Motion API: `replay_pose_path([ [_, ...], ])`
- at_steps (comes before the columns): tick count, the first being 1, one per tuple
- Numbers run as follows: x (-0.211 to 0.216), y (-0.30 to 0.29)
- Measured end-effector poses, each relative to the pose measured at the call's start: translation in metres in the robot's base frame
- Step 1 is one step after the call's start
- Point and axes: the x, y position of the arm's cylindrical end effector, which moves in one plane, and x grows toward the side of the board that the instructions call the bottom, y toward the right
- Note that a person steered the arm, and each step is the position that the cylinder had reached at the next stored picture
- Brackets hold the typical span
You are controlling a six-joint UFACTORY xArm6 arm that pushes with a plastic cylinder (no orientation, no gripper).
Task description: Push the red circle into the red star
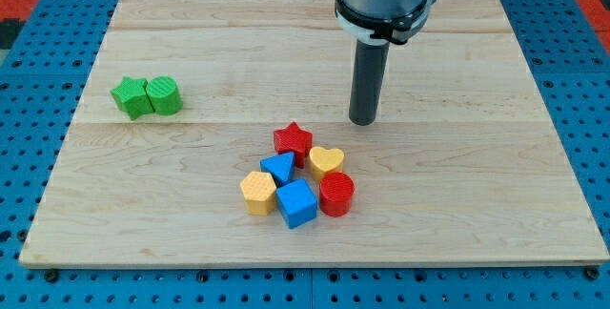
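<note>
Over at the view's left, well away from the action, a green star and a green cylinder sit touching each other; they play no part.

Moving right to the cluster near the board's middle bottom: a yellow hexagon, then a blue triangle and a blue cube, all packed close. The red star is at the cluster's top. A yellow heart lies just right of the star and below it, and the red circle sits at the cluster's lower right, touching the heart's lower edge.

The tip rests on the wood above and to the right of the cluster, apart from every block, nearest the star and heart. There is no claw on this arm, only the rod, so nothing is being gripped.

As I judge it, the circle wants pushing up and left toward the star, so the tip should swing round the cluster's right side and come in from below and right of the circle. The heart stands in that line; a straight shove would likely carry the heart along or skew the circle sideways. A short, centred push, corrected as it goes, looks safest.
</note>
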Motion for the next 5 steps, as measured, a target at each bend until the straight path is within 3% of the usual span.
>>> replay_pose_path([
  [5,0.0027,0.0],
])
